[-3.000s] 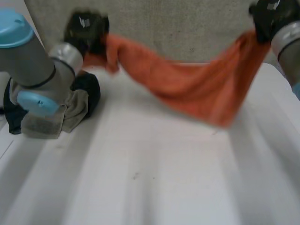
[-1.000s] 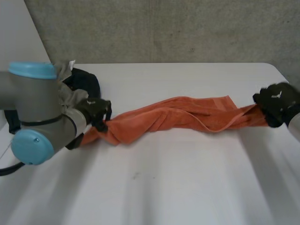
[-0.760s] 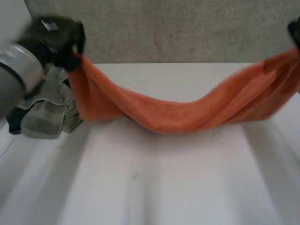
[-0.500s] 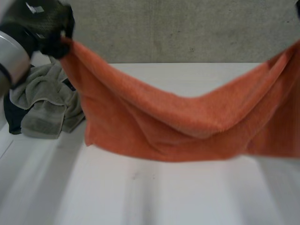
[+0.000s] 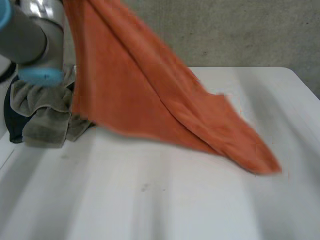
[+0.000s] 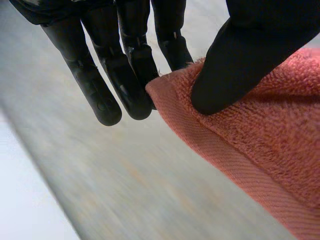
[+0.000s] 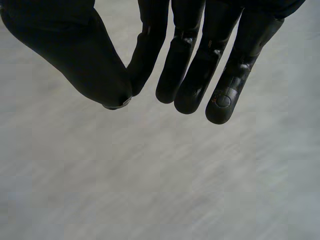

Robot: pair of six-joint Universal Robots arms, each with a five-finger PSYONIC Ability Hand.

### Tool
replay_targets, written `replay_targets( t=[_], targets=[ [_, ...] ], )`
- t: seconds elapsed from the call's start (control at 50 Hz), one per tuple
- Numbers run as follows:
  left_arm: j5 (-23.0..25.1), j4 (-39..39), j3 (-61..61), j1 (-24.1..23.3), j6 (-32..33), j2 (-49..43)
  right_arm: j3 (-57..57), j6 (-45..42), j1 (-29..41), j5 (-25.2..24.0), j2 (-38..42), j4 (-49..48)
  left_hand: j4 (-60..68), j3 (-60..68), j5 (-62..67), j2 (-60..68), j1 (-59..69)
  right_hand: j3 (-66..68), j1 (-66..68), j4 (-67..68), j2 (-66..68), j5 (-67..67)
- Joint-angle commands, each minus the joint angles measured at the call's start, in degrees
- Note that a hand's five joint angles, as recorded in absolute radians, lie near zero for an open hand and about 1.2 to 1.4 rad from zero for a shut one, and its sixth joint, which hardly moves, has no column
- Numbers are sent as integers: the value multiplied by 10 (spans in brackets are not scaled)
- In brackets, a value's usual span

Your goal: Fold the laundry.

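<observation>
Hanging from the upper left of the frame, the orange towel trails down onto the white table, its tip at centre right. The left hand pinches a hemmed corner between thumb and fingers. The right hand is empty, fingers loose. The towel looks soft, light and floppy, so the hem at the trailing tip seems best to grasp.
</observation>
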Motion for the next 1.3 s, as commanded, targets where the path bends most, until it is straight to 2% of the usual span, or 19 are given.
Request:
replay_targets(
  t=[0.02,0.14,0.22,0.24,0.3,0.38,0.52,0.62,0.76,0.94,1.06,1.16,1.3],
  targets=[
    [-32,62,19,7,-58,37,0,29,3,10,-47,-61,111,117,139,114,151,124,224,119,123,129],
    [-22,46,-88,10,-79,69,32,29,2,-18,-42,50,111,117,139,114,151,124,224,119,123,129],
    [26,41,-191,4,-80,104,83,33,2,-56,-31,120,111,117,139,114,151,107,207,101,106,111],
    [54,43,-232,2,-81,120,91,33,2,-62,-28,131,111,117,139,114,151,-4,97,-9,-4,1],
    [89,42,-282,-5,-84,150,121,33,4,-83,-9,165,111,117,139,114,151,-331,-231,-337,-332,-327],
    [131,34,-372,-37,-99,211,139,30,6,-108,21,197,111,117,139,114,151,-576,-476,-581,-577,-571],
    [152,24,-492,-58,-104,323,131,29,7,-165,60,223,111,117,139,114,151,-576,-476,-581,-577,-571],
    [183,13,-558,-72,-105,417,86,41,20,-210,91,222,111,117,139,114,151,-576,-476,-581,-577,-571],
    [190,-31,-586,-85,-105,493,-4,63,83,-229,160,222,111,117,139,114,151,-576,-476,-581,-577,-571],
    [189,-77,-588,-96,-105,554,-60,85,150,-254,246,224,111,117,139,114,151,-576,-476,-581,-577,-571],
    [187,-86,-588,-96,-105,574,-68,88,184,-249,297,230,111,117,139,114,151,-576,-476,-581,-577,-571],
    [186,-86,-586,-95,-104,574,-82,89,185,-233,301,230,111,117,139,114,151,-576,-476,-581,-577,-571],
    [184,-86,-581,-89,-104,570,-118,105,174,-145,244,240,111,117,139,114,151,-576,-476,-581,-577,-571]
  ],
)
